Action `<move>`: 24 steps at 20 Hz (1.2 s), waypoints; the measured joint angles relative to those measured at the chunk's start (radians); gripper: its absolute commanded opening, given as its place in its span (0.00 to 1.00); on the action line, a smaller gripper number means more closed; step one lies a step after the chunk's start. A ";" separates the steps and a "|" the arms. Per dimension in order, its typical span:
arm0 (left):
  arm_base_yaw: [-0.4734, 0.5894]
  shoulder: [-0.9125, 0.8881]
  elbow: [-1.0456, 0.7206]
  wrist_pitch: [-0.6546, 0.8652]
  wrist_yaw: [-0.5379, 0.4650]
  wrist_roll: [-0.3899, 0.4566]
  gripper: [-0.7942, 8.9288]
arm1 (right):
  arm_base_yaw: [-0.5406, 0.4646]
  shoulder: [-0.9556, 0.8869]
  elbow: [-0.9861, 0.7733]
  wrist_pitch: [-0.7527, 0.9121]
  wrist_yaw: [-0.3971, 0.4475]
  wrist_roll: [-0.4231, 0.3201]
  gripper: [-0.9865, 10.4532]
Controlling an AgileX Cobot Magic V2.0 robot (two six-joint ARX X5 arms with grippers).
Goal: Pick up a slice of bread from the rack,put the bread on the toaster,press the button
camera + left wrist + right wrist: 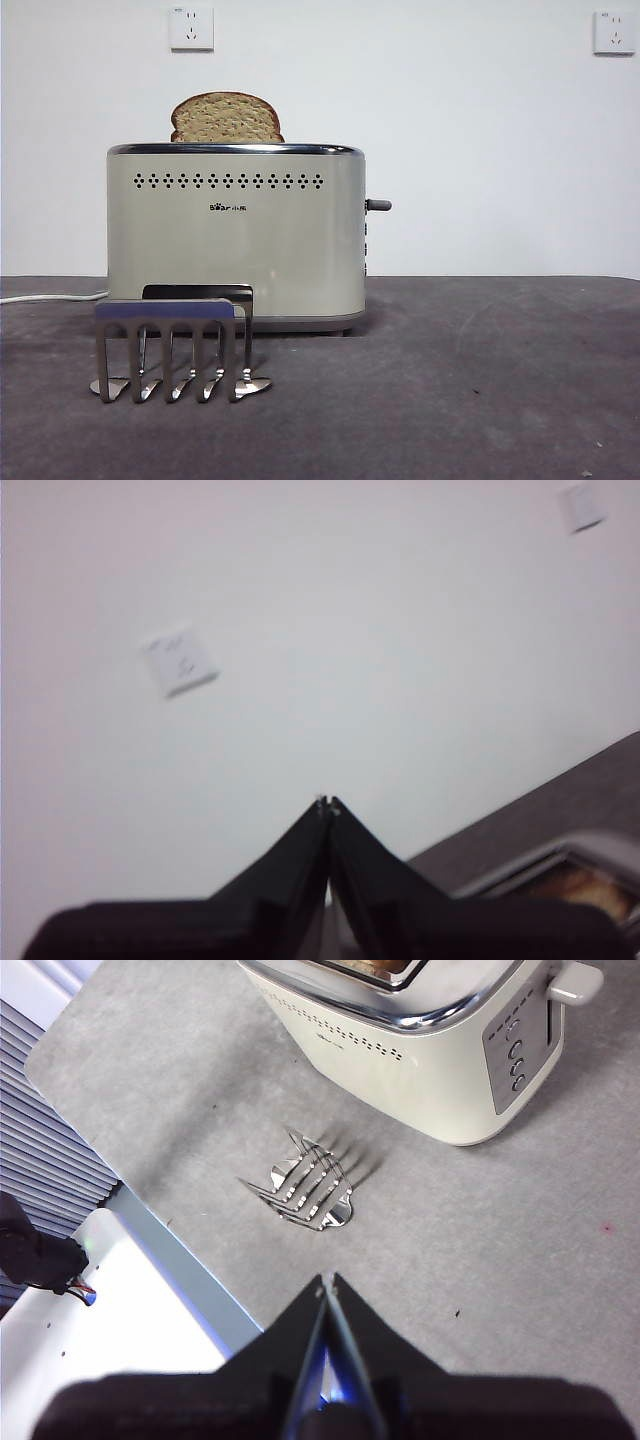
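Observation:
The slice of bread [225,118] stands upright in the slot of the cream toaster [236,235], its domed top sticking out above the chrome rim. The toaster's lever [378,205] juts from its right side, raised. The steel rack [175,349] stands empty in front of the toaster. My left gripper [327,803] is shut and empty, high above the toaster [560,875]. My right gripper [327,1282] is shut and empty, high above the table, with the rack [310,1185] and toaster [420,1050] below it. Neither gripper shows in the front view.
A white power cord [50,297] runs off left behind the toaster. Two wall sockets [191,28] are on the white wall behind. The dark table [480,380] stretches to the right of the toaster. The right wrist view shows the table's edge [150,1210].

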 measured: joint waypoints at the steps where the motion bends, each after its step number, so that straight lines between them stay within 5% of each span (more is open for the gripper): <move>1: 0.007 -0.053 -0.098 0.043 -0.033 -0.008 0.08 | 0.000 0.000 0.000 0.000 0.000 0.000 0.09; 10: 0.020 -0.410 -0.656 0.124 -0.173 -0.052 0.08 | 0.000 0.000 0.000 0.000 0.000 0.000 0.09; 24: 0.020 -0.589 -0.916 0.020 -0.177 -0.142 0.08 | 0.000 0.000 0.000 0.000 0.000 0.000 0.09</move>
